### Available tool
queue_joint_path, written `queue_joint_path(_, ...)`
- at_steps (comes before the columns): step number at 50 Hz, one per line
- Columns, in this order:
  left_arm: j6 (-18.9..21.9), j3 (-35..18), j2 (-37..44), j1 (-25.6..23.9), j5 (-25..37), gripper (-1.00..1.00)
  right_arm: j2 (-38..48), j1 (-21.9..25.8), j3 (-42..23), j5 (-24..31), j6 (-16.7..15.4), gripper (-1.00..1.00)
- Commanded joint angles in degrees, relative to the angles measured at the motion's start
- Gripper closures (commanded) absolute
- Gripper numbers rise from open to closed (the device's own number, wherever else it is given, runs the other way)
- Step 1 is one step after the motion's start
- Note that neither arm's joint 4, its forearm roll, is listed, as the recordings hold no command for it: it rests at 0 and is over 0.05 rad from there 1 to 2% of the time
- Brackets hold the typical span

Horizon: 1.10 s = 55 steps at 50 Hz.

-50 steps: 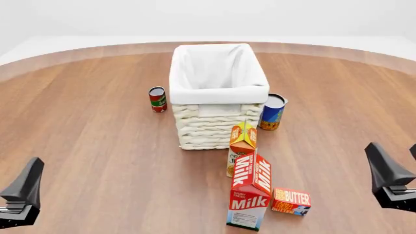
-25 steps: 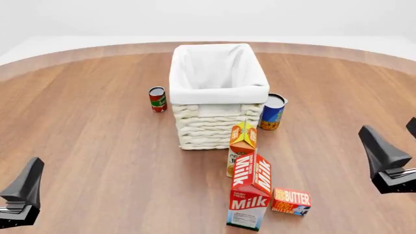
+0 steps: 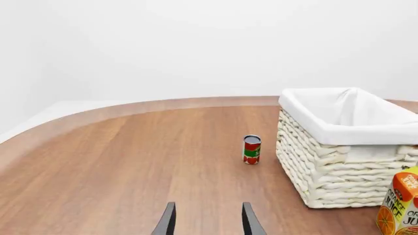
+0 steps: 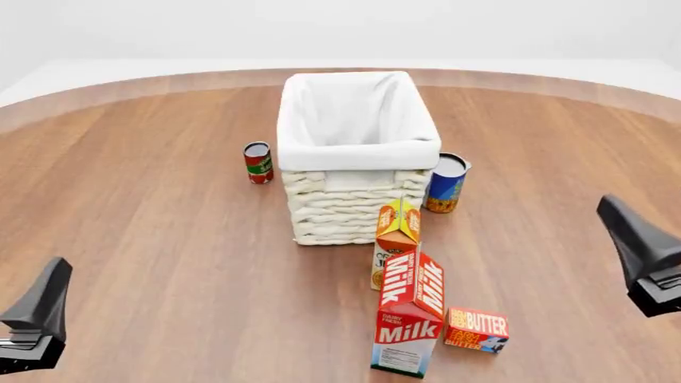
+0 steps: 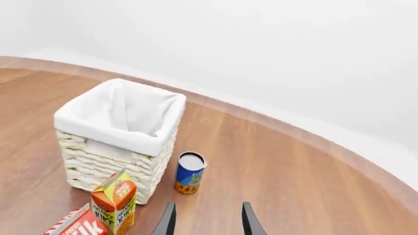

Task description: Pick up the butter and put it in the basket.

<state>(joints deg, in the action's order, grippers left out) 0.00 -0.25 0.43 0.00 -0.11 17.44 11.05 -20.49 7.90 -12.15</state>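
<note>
1. The butter (image 4: 476, 329) lies flat on the wooden counter (image 4: 149, 207) at the lower right of the front frame, just beside the upright milk carton (image 4: 410, 325)
2. The basket (image 4: 356, 152) stands at upper centre, a juice carton (image 4: 397, 242) before it
3. The left tool (image 3: 207, 223) sits at lower left, the right tool (image 5: 207, 220) at the right edge; each shows its fingers spread, pinching nothing
</note>
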Motion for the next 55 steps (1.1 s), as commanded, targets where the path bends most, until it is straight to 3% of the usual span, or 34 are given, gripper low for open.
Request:
queue_joint_path(1, 0.00, 0.00, 0.00, 0.00, 0.00, -1.00, 1.15, 2.16, -4.56, 4.19, -3.81, -1.00)
queue_joint_path(8, 0.00, 0.00, 0.00, 0.00, 0.00, -1.00, 1.73, 3.57, -6.08, 5.97, -6.19, -1.00)
queue_joint_path(17, 0.00, 0.00, 0.00, 0.00, 0.00, -1.00, 1.61, 4.52, -6.85, 7.86, -5.01, -1.00)
queue_joint_path(30, 0.00, 0.00, 0.00, 0.00, 0.00, -1.00, 1.29, 4.47, -7.89, 9.22, -5.73, -1.00)
queue_joint_path(55, 0.00, 0.00, 0.00, 0.00, 0.00, -1.00, 4.44, 6.67, -10.56, 13.48, -15.46, -1.00)
